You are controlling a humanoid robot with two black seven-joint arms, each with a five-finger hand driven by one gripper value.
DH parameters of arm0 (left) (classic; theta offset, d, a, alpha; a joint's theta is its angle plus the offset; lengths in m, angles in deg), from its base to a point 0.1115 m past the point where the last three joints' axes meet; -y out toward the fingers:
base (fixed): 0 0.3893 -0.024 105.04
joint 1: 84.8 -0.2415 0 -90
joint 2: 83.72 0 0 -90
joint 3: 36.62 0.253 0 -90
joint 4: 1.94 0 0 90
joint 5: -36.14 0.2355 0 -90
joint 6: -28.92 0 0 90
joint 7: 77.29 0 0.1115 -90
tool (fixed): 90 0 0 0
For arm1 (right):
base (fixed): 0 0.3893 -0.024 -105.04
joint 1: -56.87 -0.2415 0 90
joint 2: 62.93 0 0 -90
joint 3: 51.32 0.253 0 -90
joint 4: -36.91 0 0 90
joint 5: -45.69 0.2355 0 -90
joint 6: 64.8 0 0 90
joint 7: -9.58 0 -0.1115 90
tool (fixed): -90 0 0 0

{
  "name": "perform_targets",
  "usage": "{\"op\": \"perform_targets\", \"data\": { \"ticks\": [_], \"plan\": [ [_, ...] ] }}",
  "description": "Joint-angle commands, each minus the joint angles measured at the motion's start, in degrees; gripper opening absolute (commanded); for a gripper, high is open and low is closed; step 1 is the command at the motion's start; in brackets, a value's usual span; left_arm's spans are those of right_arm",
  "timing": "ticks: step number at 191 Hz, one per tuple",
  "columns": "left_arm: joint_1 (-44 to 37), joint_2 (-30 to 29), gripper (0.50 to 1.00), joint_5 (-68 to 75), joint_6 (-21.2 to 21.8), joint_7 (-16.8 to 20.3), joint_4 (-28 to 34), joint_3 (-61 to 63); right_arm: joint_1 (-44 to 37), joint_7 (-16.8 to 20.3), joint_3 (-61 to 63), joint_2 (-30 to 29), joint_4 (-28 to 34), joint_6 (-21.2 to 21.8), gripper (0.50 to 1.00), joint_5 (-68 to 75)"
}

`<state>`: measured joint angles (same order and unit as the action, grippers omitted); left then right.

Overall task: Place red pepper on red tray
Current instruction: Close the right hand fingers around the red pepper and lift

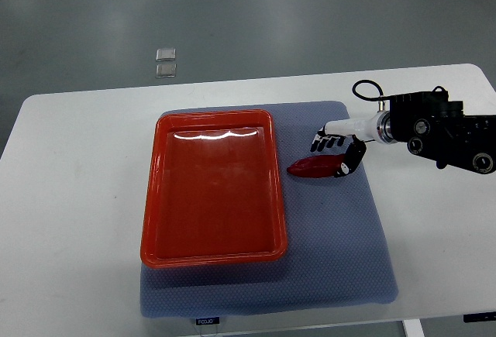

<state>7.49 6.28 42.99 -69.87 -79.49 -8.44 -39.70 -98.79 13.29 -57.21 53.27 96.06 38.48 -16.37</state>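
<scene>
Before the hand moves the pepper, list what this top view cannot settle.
- Grip: the right hand covers the right end of the red pepper; whether it is closed on the pepper or only resting on it cannot be told.
- Lift: looking steeply down, whether the pepper lies on the blue mat or is raised off it is unclear.
- Left arm: out of view.
- Small label at the mat's near edge: too small to read.

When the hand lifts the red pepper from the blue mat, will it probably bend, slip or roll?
The red pepper looks glossy, so it may slip between the right hand's fingers. It is long and tapered, so if nudged it would likely roll in a curve on the blue mat. It seems small and probably light, keeping its shape.
</scene>
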Motion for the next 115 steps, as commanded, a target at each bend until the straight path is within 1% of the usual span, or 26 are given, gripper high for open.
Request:
{"op": "perform_targets", "data": {
  "ticks": [1, 4, 14, 17, 25, 32, 50, 59, 78, 115],
  "plan": [
    [0.0, 0.0, 1.0, 0.0, 0.0, 0.0, 0.0, 0.0, 0.0, 0.0, 0.0, 0.0, 0.0, 0.3, 0.701, -0.1],
    [0.0, 0.0, 1.0, 0.0, 0.0, 0.0, 0.0, 0.0, 0.0, 0.0, 0.0, 0.0, 0.1, 0.3, 0.686, -0.1],
    [0.0, 0.0, 1.0, 0.0, 0.0, 0.0, 0.0, 0.0, -0.1, 0.0, 0.0, 0.1, 0.1, 0.4, 0.668, -0.1],
    [0.0, 0.0, 1.0, 0.0, 0.0, 0.0, 0.0, 0.0, -0.1, 0.0, 0.0, 0.1, 0.1, 0.5, 0.654, -0.1],
    [0.0, 0.0, 1.0, 0.0, 0.0, 0.0, 0.0, 0.0, -0.2, 0.0, -0.1, 0.1, 0.1, 0.5, 0.643, -0.1],
    [0.0, 0.0, 1.0, 0.0, 0.0, 0.0, 0.0, 0.0, -0.3, 0.0, -0.1, 0.1, 0.1, 0.7, 0.615, -0.1],
    [0.0, 0.0, 1.0, 0.0, 0.0, 0.0, 0.0, 0.0, -0.3, 0.0, -0.1, 0.1, 0.3, 0.8, 0.574, -0.1],
    [0.0, 0.0, 1.0, 0.0, 0.0, 0.0, 0.0, 0.0, -0.3, 0.0, -0.1, 0.1, 0.4, 0.8, 0.541, -0.1],
    [0.0, 0.0, 1.0, 0.0, 0.0, 0.0, 0.0, 0.0, -0.7, 0.0, -0.1, 0.1, 0.4, 0.9, 0.517, 0.0],
    [0.0, 0.0, 1.0, 0.0, 0.0, 0.0, 0.1, 0.0, -1.0, 0.0, 0.0, 0.1, 0.3, 0.1, 0.521, 0.0]
  ]
}}
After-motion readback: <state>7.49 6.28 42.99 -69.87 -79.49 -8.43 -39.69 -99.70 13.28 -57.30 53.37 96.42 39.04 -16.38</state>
